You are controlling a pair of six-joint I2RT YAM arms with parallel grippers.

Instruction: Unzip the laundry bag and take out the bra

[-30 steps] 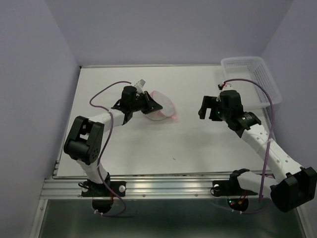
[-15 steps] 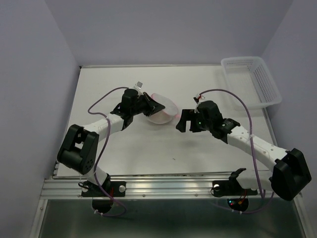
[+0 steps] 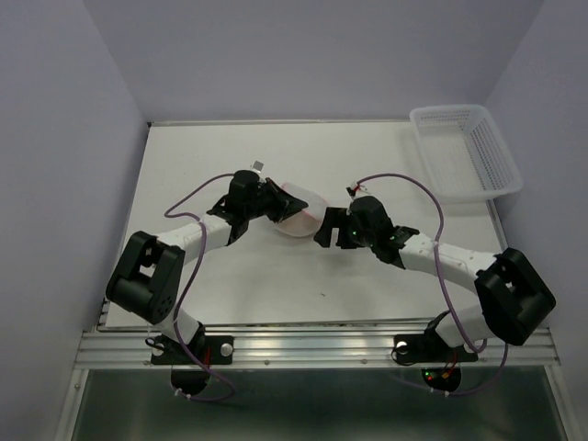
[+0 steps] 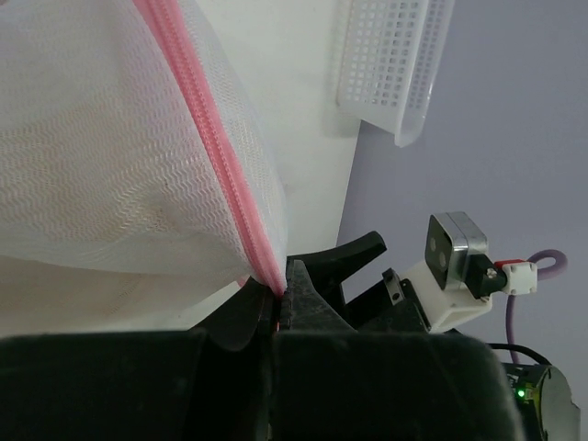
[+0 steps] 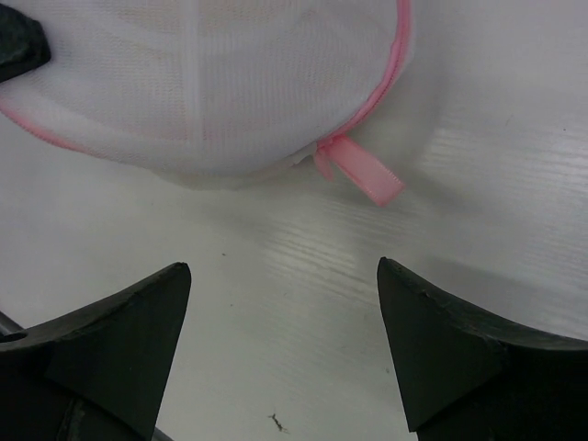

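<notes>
The laundry bag (image 3: pixel 300 212) is a round white mesh pouch with a pink zipper rim, lying mid-table. My left gripper (image 3: pixel 277 206) is shut on its pink rim (image 4: pixel 213 138) at the bag's middle, and the mesh (image 4: pixel 101 138) fills the upper left of the left wrist view. My right gripper (image 3: pixel 327 227) is open just right of the bag, its fingertips (image 5: pixel 175 276) apart above the table. A pink pull tab (image 5: pixel 364 175) sticks out of the bag (image 5: pixel 211 83) just ahead of them, untouched. The bra is hidden inside the bag; only a faint tan tint shows through the mesh.
A white plastic lattice basket (image 3: pixel 464 147) stands at the back right corner; it also shows in the left wrist view (image 4: pixel 395 64). Purple cables loop over both arms. The table's walls rise at the left, back and right.
My right arm has swung left from beside the basket to the bag's right side, gripper open. My left gripper has kept its hold on the rim and shifted the bag slightly.
</notes>
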